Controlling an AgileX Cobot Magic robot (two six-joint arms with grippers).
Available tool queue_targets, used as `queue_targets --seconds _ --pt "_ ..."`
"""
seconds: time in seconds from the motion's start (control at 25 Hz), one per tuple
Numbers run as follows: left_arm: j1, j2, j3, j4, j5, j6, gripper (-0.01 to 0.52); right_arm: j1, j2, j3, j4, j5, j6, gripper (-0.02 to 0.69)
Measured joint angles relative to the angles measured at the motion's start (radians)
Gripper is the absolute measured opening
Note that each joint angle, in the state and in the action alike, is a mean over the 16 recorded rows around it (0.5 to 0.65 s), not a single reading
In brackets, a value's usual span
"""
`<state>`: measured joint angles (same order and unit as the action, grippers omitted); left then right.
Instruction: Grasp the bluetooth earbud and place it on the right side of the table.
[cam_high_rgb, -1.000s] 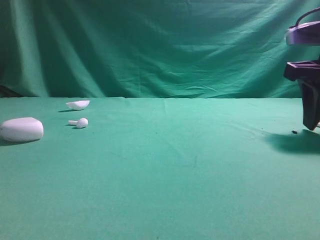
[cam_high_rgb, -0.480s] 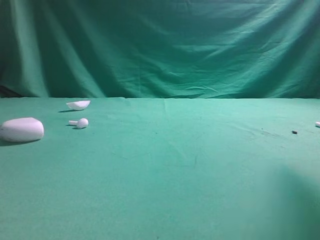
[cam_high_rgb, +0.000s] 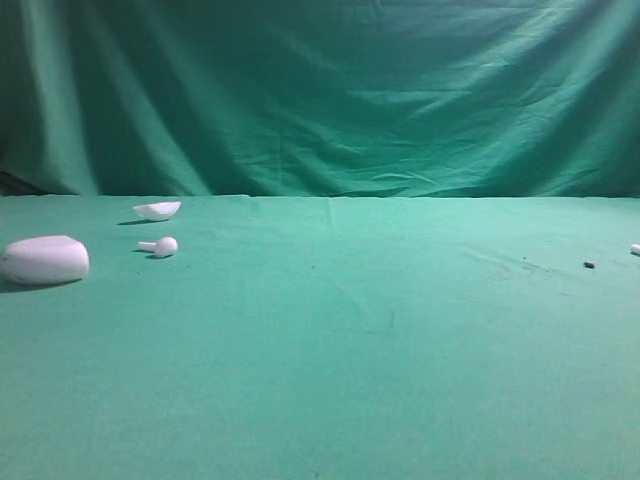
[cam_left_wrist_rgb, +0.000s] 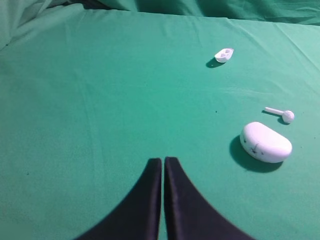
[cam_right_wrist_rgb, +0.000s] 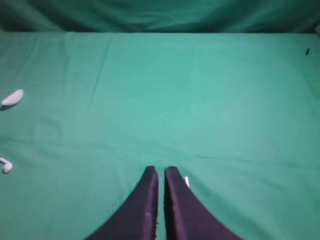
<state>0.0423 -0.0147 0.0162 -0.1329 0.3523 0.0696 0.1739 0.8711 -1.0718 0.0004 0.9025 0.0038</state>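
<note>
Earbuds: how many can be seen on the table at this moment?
2. One earbud lies at the left, between the case and the lid; another is cut by the right edge.

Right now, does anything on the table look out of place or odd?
Yes. The earbud case lies lidless on the left of the green table, while its loose white lid sits apart behind it. One earbud lies beside them; another white piece sits at the far right edge.

White oval case lies at far left. White bowl-shaped lid sits behind it, well apart. Small dark speck at far right.
</note>
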Motion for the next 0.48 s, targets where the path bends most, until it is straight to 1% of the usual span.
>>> queue_targets --seconds 0.08,0.24,0.48 --pt "0.000 0.000 0.000 0.000 0.000 0.000 0.000 0.000 -0.085 0.029 0.000 0.012 -0.009 0.007" --pt "0.000 0.000 0.000 0.000 0.000 0.000 0.000 0.000 -0.254 0.114 0.000 0.008 -0.028 0.000" --pt "0.000 0.000 0.000 0.000 0.000 0.000 0.000 0.000 -0.500 0.293 0.001 -0.067 -0.029 0.000"
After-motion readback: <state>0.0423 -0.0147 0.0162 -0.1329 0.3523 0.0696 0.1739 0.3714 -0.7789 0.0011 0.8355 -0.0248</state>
